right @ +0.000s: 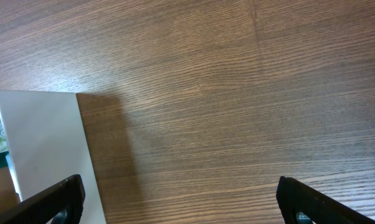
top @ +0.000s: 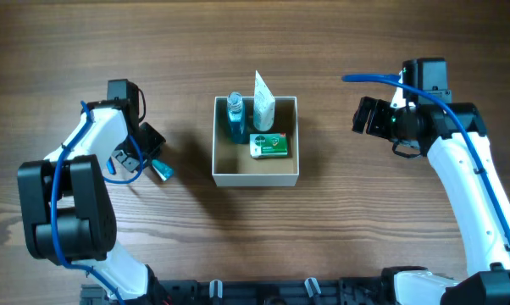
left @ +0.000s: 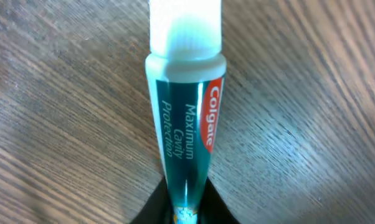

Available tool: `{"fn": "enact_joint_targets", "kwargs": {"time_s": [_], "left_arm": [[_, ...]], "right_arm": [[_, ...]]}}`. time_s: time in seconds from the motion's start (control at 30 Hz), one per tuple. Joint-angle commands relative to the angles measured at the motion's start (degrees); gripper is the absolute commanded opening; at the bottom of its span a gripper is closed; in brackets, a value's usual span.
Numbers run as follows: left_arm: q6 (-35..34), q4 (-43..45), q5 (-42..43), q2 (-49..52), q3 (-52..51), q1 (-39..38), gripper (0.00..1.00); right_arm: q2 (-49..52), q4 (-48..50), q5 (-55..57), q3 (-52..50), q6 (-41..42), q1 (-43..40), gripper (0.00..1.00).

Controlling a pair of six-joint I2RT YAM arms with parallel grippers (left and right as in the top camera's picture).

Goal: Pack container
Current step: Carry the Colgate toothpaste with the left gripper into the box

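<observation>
The container (top: 256, 178) is a square white cardboard box with a tan interior at the table's middle. Inside it are a blue bottle (top: 235, 117), a white tube (top: 263, 103) and a green-and-white box (top: 269, 146). My left gripper (top: 153, 157) is left of the container and shut on a teal Colgate toothpaste tube (top: 163, 170), gripping its flat tail; the white cap points away in the left wrist view (left: 186, 112). My right gripper (top: 367, 116) is open and empty to the right of the container, whose white wall shows in the right wrist view (right: 44, 149).
The table (top: 365, 220) is dark brown wood. The left arm (top: 69, 195) and right arm (top: 475, 186) rise from the front edge on either side.
</observation>
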Motion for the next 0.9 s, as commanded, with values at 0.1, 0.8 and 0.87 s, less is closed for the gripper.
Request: {"fn": "enact_joint_targets", "kwargs": {"time_s": [0.1, 0.8, 0.87], "left_arm": [[15.0, -5.6, -0.5, -12.0, 7.4, -4.3, 0.04], [62.7, 2.7, -6.3, -16.3, 7.2, -39.5, 0.22], [62.6, 3.4, -6.7, -15.9, 7.2, -39.5, 0.47]], "right_arm": [[0.4, -0.1, -0.8, -0.5, -0.8, -0.1, 1.00], [0.4, 0.2, -0.7, -0.5, -0.6, -0.1, 1.00], [0.4, 0.2, -0.7, -0.5, -0.6, -0.1, 1.00]]}}
